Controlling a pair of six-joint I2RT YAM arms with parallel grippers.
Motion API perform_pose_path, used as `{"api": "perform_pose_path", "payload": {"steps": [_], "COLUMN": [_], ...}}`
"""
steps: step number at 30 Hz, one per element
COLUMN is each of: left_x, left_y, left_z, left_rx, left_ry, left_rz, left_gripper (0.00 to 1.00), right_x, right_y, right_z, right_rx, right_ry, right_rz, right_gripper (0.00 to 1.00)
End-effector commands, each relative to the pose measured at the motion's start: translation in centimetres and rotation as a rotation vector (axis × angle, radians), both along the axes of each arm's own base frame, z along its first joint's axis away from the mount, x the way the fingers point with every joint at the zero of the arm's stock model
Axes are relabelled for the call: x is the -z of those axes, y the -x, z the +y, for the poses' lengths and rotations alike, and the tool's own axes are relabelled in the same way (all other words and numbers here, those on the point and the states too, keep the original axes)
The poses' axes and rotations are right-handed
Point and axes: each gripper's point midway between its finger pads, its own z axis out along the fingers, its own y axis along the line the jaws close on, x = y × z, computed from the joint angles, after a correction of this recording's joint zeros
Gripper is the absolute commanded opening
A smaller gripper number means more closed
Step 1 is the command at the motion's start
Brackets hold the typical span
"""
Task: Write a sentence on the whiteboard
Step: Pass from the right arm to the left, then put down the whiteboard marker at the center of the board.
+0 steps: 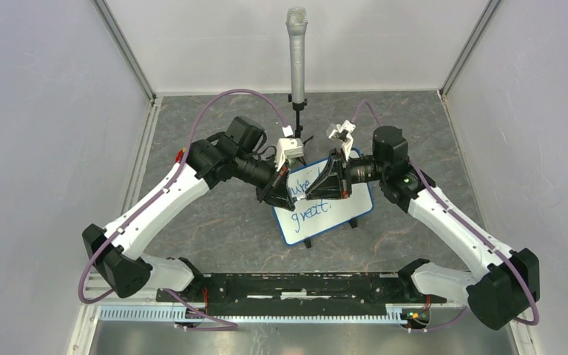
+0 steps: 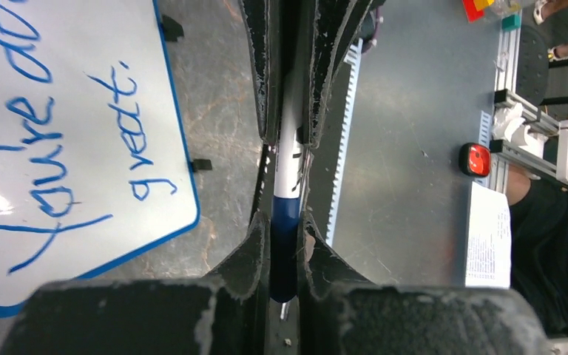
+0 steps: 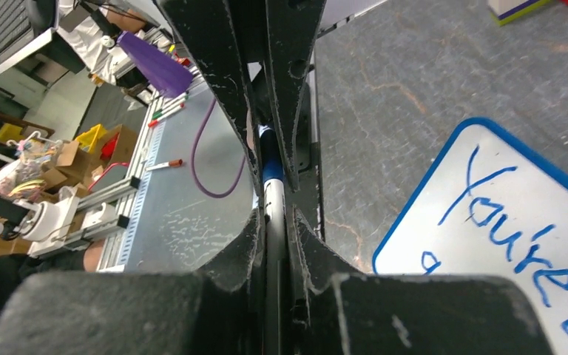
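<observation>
1. Blue handwriting, the sentence (image 2: pixel 139 140), sits on the whiteboard (image 1: pixel 351 211). 2nd line reads "great."; 1st line shows "You're do" in left wrist view, rest cut off.
2. Whiteboard sits mid-table (image 1: pixel 214 222), grey stone-look top, just in front of the mic (image 1: pixel 296 52) on its stand.
3. Left gripper (image 2: pixel 285 222): jaws pinched tight on the marker (image 2: pixel 288 170), at its blue end.
4. Right gripper (image 3: pixel 270 214): opening around same marker, on the white barrel.
5. Both grippers meet tip to tip over the board's far half, hiding pt of the 1st line from above.
</observation>
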Motion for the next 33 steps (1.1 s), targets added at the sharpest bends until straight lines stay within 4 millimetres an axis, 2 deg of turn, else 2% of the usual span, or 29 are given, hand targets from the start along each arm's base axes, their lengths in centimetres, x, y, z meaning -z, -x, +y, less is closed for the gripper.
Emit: {"api": "perform_pose_path", "payload": {"steps": [1, 5, 9, 11, 13, 17, 21, 25, 29, 33], "left_x": [-1.2, 0.5, 2.2, 2.8, 3.1, 4.6, 10.2, 14.5, 17.6, 20.1], "left_y": [-3.1, -2.3, -3.3, -4.2, -5.8, -10.6, -13.4, -14.4, -15.2, -14.9], "left_z": [1.4, 4.4, 7.4, 9.2, 11.3, 17.0, 22.1, 24.1, 25.8, 26.9], "left_rx": [-0.074, -0.090, -0.198, -0.267, -0.375, -0.667, -0.811, -0.854, -0.871, -0.831], "left_ry": [0.046, -0.035, -0.084, -0.101, -0.103, -0.128, -0.387, -0.503, -0.608, -0.680], "left_rz": [-0.136, -0.102, -0.096, -0.090, -0.081, -0.040, -0.082, -0.085, -0.090, -0.105], "left_gripper": [0.02, 0.02, 0.02, 0.02, 0.02, 0.02, 0.02, 0.03, 0.06, 0.12], "right_x": [-2.6, -3.0, -4.1, -4.3, -4.1, -2.7, -0.5, 1.5, 3.0, 4.5], "right_y": [-1.4, -2.8, -4.3, -5.0, -5.9, -7.4, -8.8, -9.1, -9.5, -9.4], "right_z": [-0.7, -2.0, -4.1, -5.3, -6.5, -8.9, -11.1, -12.4, -13.6, -14.2], "right_rx": [0.043, 0.104, 0.183, 0.221, 0.261, 0.345, 0.425, 0.454, 0.477, 0.474], "right_ry": [-0.024, 0.016, 0.000, -0.007, -0.005, 0.014, 0.054, 0.083, 0.137, 0.192], "right_rz": [-0.098, -0.187, -0.212, -0.210, -0.205, -0.186, -0.183, -0.149, -0.171, -0.163], "right_gripper": [0.19, 0.54, 0.86, 0.98, 0.98, 0.98, 0.98, 0.98, 0.98, 0.98]}}
